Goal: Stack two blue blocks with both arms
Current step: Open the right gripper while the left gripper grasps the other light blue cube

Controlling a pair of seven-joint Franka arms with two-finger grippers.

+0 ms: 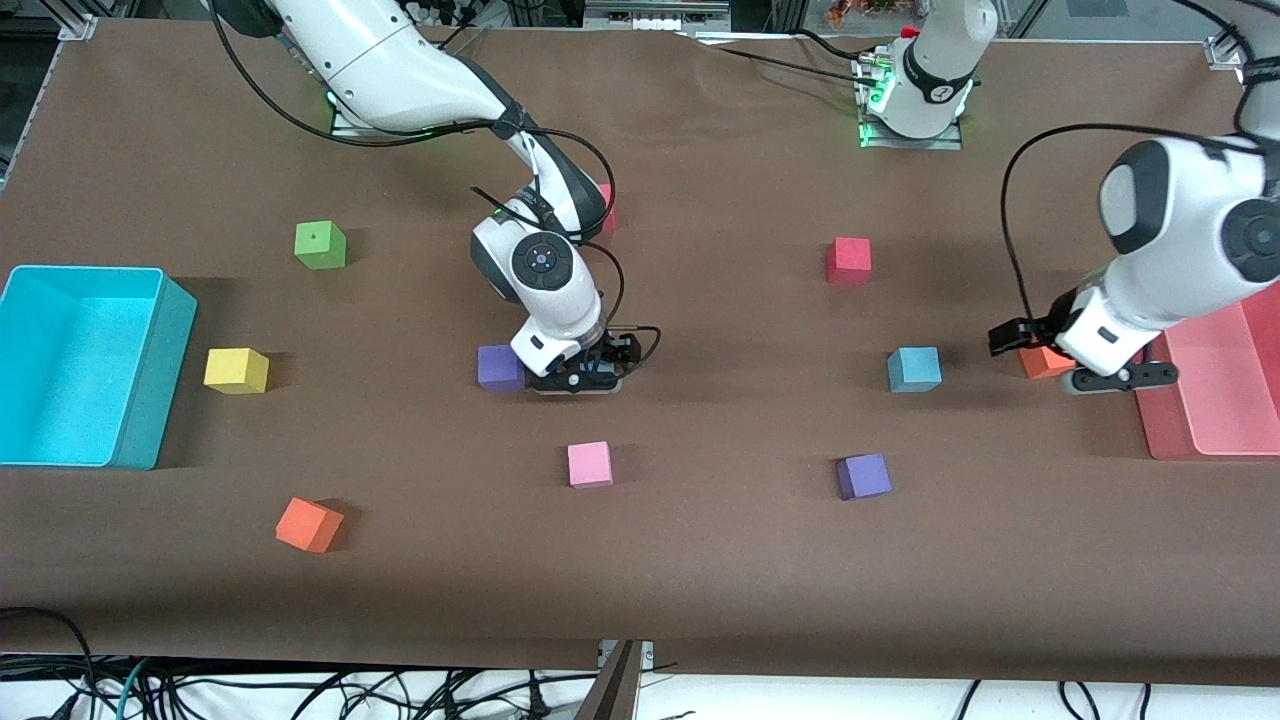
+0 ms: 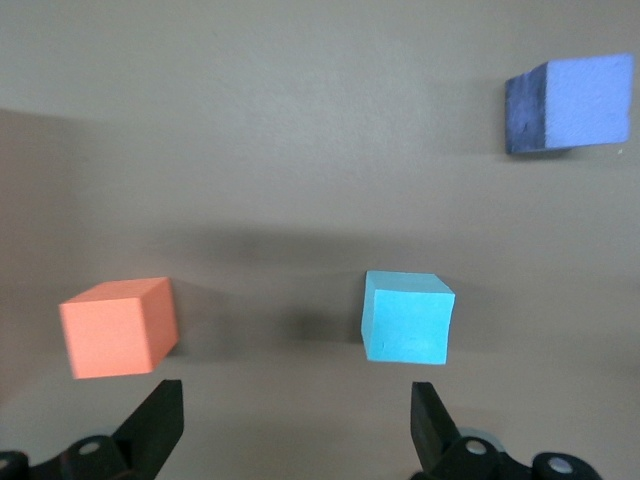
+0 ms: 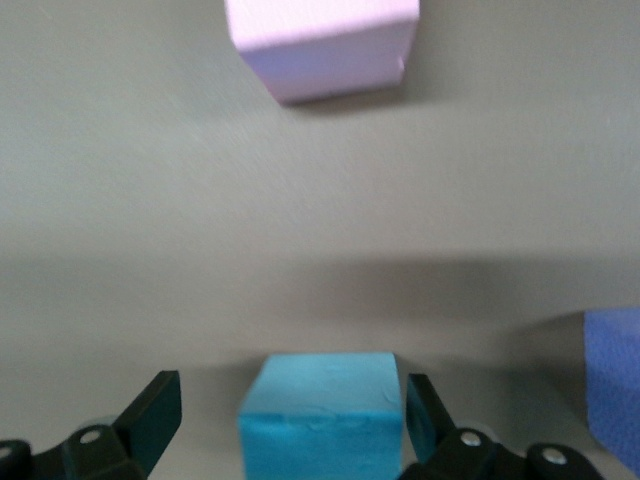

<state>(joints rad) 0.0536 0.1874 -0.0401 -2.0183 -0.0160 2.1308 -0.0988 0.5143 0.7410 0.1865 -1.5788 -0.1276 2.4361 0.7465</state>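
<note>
Your right gripper [image 1: 583, 378] is down at the table's middle, fingers apart, with one blue block [image 3: 322, 415] sitting between them; one finger [image 3: 420, 410] looks just beside the block's side, and you cannot tell whether it touches. A purple cube [image 1: 500, 367] sits just beside that gripper, a pink cube [image 1: 589, 464] nearer the camera. Your left gripper [image 2: 295, 425] hangs open toward the left arm's end, over an orange cube [image 1: 1043, 361]. The second blue block [image 1: 914, 369] rests alone on the table near it. The turquoise bin [image 1: 150, 375] at the right arm's end holds nothing visible; the red tray [image 1: 1170, 430] at the left arm's end is partly hidden by the arm.
</note>
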